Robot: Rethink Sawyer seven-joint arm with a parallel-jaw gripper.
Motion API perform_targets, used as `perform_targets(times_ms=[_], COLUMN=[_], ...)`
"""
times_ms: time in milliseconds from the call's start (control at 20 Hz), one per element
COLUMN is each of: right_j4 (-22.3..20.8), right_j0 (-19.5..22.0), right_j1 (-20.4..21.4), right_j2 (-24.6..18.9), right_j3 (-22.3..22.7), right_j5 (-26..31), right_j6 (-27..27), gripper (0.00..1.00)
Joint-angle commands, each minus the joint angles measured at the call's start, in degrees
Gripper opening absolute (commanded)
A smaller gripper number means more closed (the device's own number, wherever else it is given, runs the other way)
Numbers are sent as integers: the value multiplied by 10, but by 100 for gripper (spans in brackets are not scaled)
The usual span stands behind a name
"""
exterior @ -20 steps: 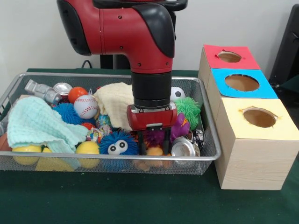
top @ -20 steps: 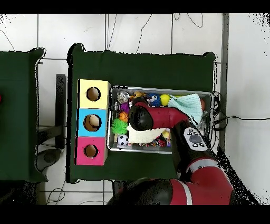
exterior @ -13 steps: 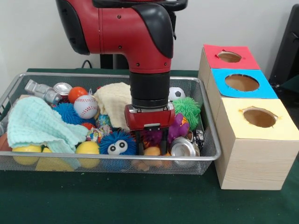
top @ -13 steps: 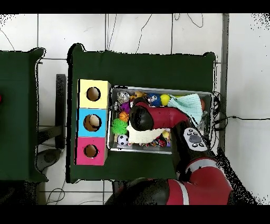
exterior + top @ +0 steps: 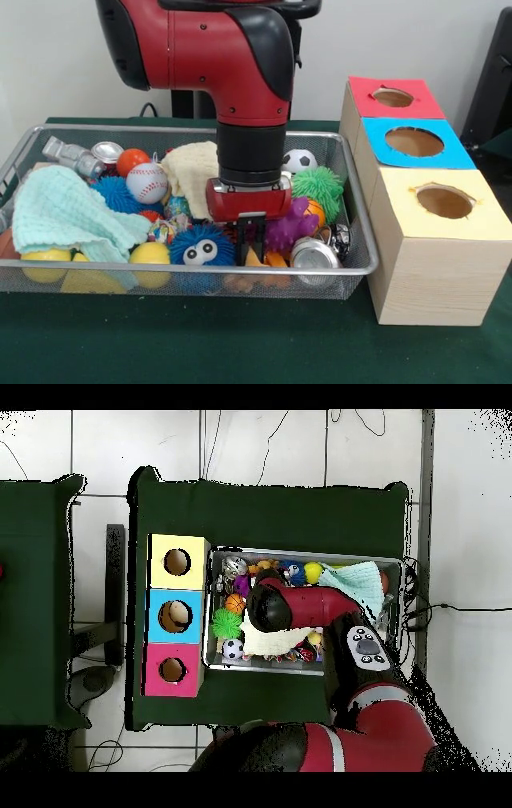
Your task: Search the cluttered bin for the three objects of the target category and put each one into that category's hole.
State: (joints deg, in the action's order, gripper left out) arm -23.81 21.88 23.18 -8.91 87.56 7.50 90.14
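1. Since a second ago the gripper (image 5: 251, 240) has slid toward the picture's left in the front view. That uncovers more of the purple toy (image 5: 293, 228) it was standing over.
2. The jaws are closed; they are dark against the clutter and half buried in it.
3. Nothing tells me the target category. My guess is the orange piece directly under the gripper, at the bin's front right. The spiky purple toy lies just beside the gripper on the picture's right.
4. If the purple toy is the target instead, the move turns on a short shift back toward the picture's right and then down. The toy is lumpy with no clear long axis. A can (image 5: 310, 254) crowds it in front and a green ball (image 5: 318, 188) behind.
5. Only the front view shows the gripper and the toys under it. From overhead the arm (image 5: 290, 606) covers that spot, but that view shows the three boxes (image 5: 176, 616) in a row against the bin's end, close to the toy.
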Motion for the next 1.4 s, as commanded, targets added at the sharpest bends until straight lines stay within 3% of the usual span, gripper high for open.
perform_targets(times_ms=[50, 150, 500, 850, 1100, 1400], right_j4=[-25, -21, 27, 53, 63, 91], right_j0=[7, 15, 18, -16, -44, -99], right_j1=[-28, -9, 119, 187, 224, 263], right_j2=[12, -2, -16, 10, 27, 62], right_j3=[-20, -14, 24, 28, 46, 93], right_j5=[-1, 17, 190, 320, 369, 385], right_j6=[43, 32, -9, 21, 58, 132], gripper=[0, 0, 0, 0, 0, 0])
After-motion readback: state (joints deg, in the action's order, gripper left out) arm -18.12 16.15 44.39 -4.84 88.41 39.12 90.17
